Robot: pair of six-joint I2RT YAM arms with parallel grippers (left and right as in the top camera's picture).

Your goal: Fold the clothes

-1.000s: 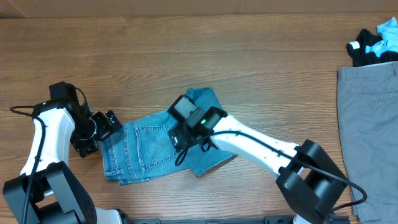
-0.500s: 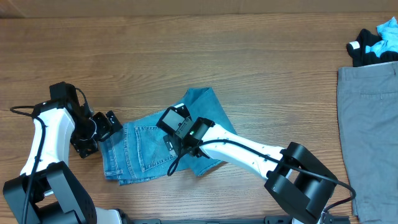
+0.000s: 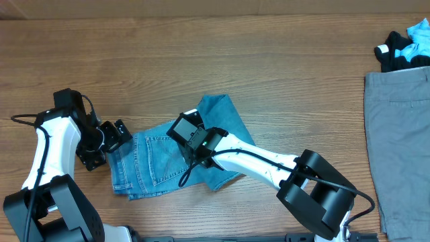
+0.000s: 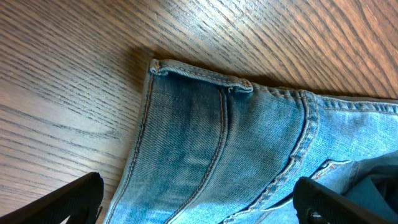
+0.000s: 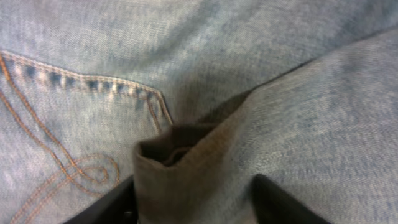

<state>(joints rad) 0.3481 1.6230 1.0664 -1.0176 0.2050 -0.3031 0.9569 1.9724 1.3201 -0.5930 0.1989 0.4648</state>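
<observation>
The light blue denim jeans [image 3: 154, 161] lie partly folded on the wooden table, left of centre, with a leg end pointing up at the right. My left gripper [image 3: 113, 138] is open at the waistband's left edge, and its fingers [image 4: 199, 202] straddle the denim [image 4: 217, 130] without closing on it. My right gripper [image 3: 193, 142] is over the middle of the jeans, closing on a raised fold of the leg hem [image 5: 186, 162], beside a stitched back pocket [image 5: 74, 124].
Plain grey trousers [image 3: 400, 134] lie flat at the right edge. A small heap of black, white and cyan garments [image 3: 406, 44] sits at the far right corner. The bare wooden tabletop [image 3: 201, 60] extends behind the jeans.
My right gripper has moved left across the jeans and is closing on the denim fold. The left arm has not moved.
</observation>
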